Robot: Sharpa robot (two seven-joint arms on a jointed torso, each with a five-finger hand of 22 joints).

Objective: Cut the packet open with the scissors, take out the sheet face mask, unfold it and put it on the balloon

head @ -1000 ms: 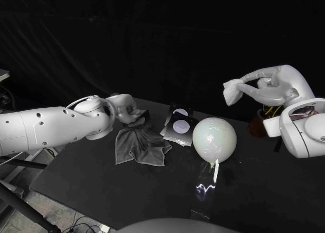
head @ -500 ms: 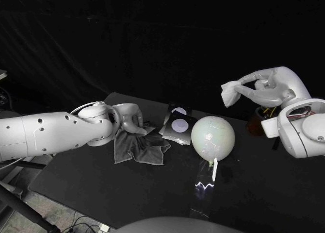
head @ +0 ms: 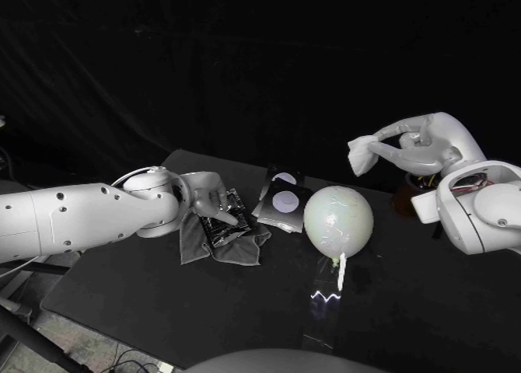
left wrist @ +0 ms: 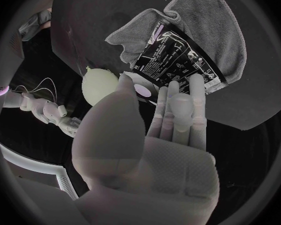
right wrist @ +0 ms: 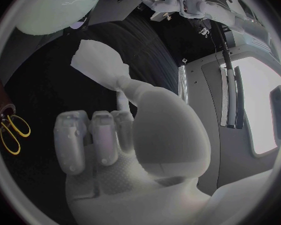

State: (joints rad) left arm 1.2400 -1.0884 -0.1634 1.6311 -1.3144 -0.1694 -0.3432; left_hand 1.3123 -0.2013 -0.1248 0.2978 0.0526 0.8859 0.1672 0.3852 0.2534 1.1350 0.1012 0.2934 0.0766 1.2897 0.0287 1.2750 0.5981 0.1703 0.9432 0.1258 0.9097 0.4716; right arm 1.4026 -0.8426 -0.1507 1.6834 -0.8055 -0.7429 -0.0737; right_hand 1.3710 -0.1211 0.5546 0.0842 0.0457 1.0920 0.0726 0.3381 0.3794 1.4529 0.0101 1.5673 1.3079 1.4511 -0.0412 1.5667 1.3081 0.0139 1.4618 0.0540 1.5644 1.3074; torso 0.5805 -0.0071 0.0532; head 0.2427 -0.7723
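Note:
A black printed packet (head: 230, 227) (left wrist: 178, 60) lies flat on a grey cloth (head: 232, 250) (left wrist: 215, 30). My left hand (head: 207, 200) (left wrist: 159, 135) hovers just over its near end, fingers straight and apart, holding nothing. A pale balloon (head: 338, 221) (left wrist: 102, 85) (right wrist: 53, 7) stands in the middle of the table. My right hand (head: 423, 151) (right wrist: 115, 135) is raised above and right of it, pinching a folded white sheet mask (head: 361, 155) (right wrist: 97, 62). Yellow-handled scissors (right wrist: 12, 130) stand in a dark holder.
A dark card with white round marks (head: 283, 202) leans between the cloth and the balloon. A brown holder (head: 409, 198) stands at the table's right, below my right hand. The black table (head: 159, 295) has free room in front.
My left hand has moved to the right over the cloth, and the packet now lies uncovered on it. My right hand has drifted slightly left with the mask.

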